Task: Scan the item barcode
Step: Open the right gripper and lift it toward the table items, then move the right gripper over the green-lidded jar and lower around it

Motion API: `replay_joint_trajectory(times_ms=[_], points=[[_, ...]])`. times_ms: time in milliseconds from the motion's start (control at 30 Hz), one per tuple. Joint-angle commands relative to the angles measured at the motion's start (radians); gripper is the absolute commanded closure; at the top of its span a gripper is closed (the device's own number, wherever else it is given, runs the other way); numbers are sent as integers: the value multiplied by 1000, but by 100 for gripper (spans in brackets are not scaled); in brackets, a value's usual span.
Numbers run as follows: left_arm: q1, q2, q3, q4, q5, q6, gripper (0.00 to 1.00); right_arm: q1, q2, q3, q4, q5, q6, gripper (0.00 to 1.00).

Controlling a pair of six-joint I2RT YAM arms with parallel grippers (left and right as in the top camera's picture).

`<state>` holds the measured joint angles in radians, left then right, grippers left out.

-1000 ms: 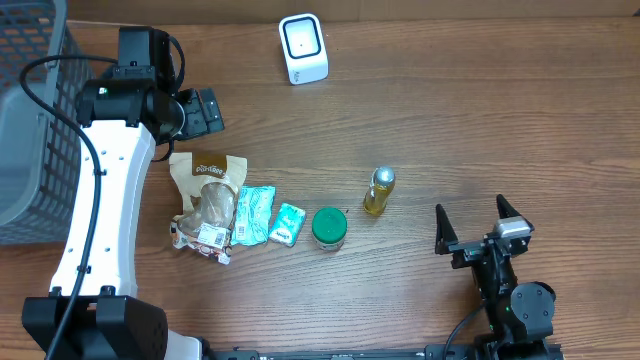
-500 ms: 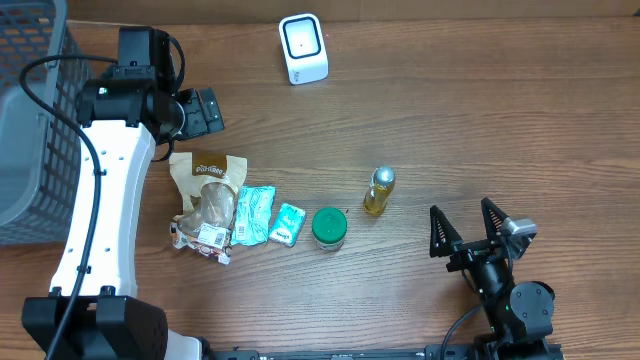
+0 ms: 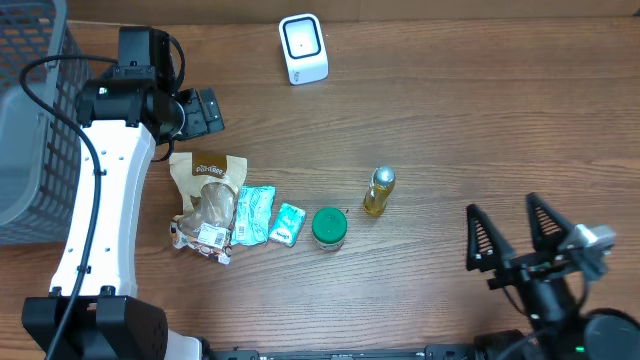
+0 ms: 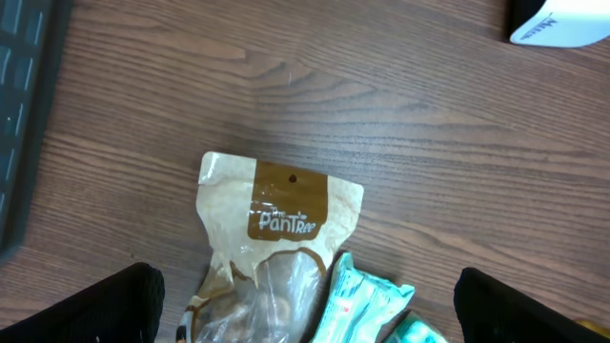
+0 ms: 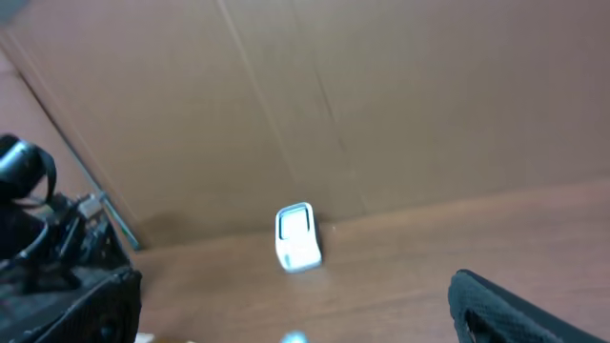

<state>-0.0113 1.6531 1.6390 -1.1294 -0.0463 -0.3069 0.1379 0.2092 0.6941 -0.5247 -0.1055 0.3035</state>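
**A:** What has changed in the last second?

**B:** Only the right gripper. It has lifted from its low spot by the front edge of the table and swung out to the right, so it looms larger from overhead. Its jaws stand wide apart with nothing between them. The left gripper has not moved. It hangs just past the top of the snack bag, jaws apart and empty too.

**A:** What does that mean for the scan?

**B:** It looks like the very start, since no item has been picked up yet. The scanner stands at the far edge, well apart from everything, and the right wrist camera now faces it.

**A:** Where are the items?

**B:** They lie in a row mid-table: the snack bag, a large teal packet, a small teal packet, a jar and a bottle. The bottle is nearest the right arm.

**A:** And the containers?

**B:** The bottle stands upright, capped, with yellowish liquid inside. The jar's green lid is on and hides its contents. The bag's clear window shows something brown. The basket at the left edge shows a grey patch inside, but what that is cannot be told.
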Motion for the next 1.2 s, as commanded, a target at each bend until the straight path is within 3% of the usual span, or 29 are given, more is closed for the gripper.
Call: replay_joint_trajectory(times_ms=[0,200,333,567,633,700,767,800,867,1033,1167], points=[[2,-6,13,4,-13,15,0,-3,146,202,-100,-2,8,0],[2,-6,13,3,-13,15,0,-3,459,597,-527,-13,7,0],[2,-6,13,3,-13,15,0,-3,630,747,-737,-13,8,0],[2,-6,13,3,-13,15,0,-3,772,773,-790,-59,8,0],[2,-6,13,3,-13,15,0,-3,791,773,-790,-81,7,14],[2,-6,13,3,-13,15,1,-3,806,773,-791,-84,8,40],[2,-6,13,3,-13,15,1,-3,825,773,-804,-84,18,60],[2,-6,13,4,-13,15,0,-3,829,772,-809,-84,19,61],[2,-6,13,4,-13,15,0,-3,843,772,-832,-84,19,57],[2,-6,13,4,-13,15,0,-2,878,771,-876,-121,19,32],[2,-6,13,4,-13,15,0,21,912,771,-890,-149,42,28]])
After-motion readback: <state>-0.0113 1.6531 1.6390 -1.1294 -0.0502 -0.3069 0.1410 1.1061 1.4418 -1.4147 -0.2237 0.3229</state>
